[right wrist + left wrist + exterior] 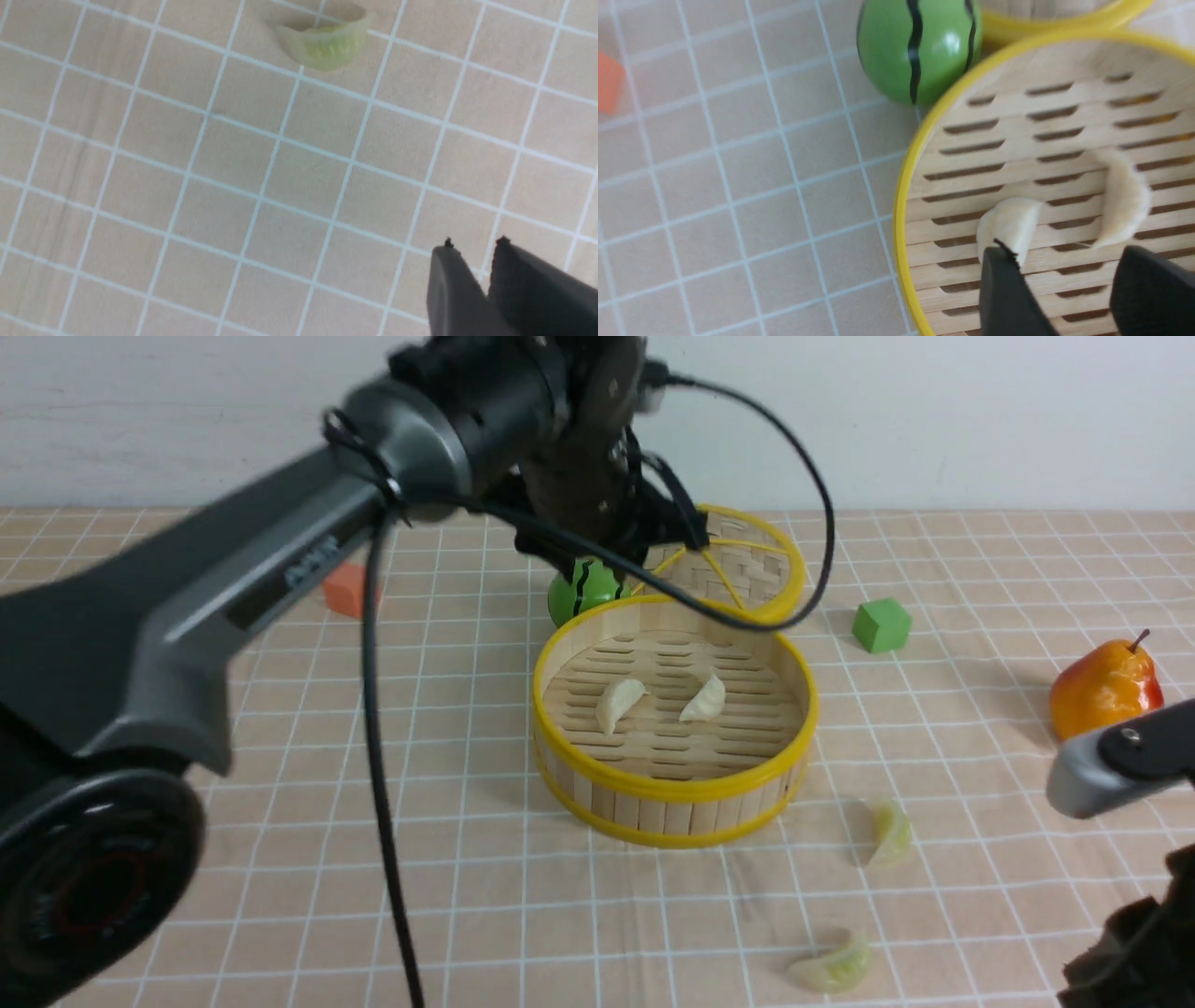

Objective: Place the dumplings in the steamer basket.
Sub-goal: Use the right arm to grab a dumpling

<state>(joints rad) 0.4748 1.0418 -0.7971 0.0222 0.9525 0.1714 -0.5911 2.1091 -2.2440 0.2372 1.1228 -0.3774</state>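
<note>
Over the steamer basket [672, 791], the left jaws hang wide and empty above two cream dumplings [620, 702] lying on its slats. Meanwhile the right jaws, nearly pinched together, hold nothing over the worktop [485, 896], near two green dumplings [892, 831] lying outside the basket.

Cannot read a single word or number. Closest to lettering: a short pale marking [311, 575] pressed into the dark panel of the left arm [187, 607], in the upper left of the front view, slanting along the link. Too blurred to spell out. Nothing legible in either wrist view.
</note>
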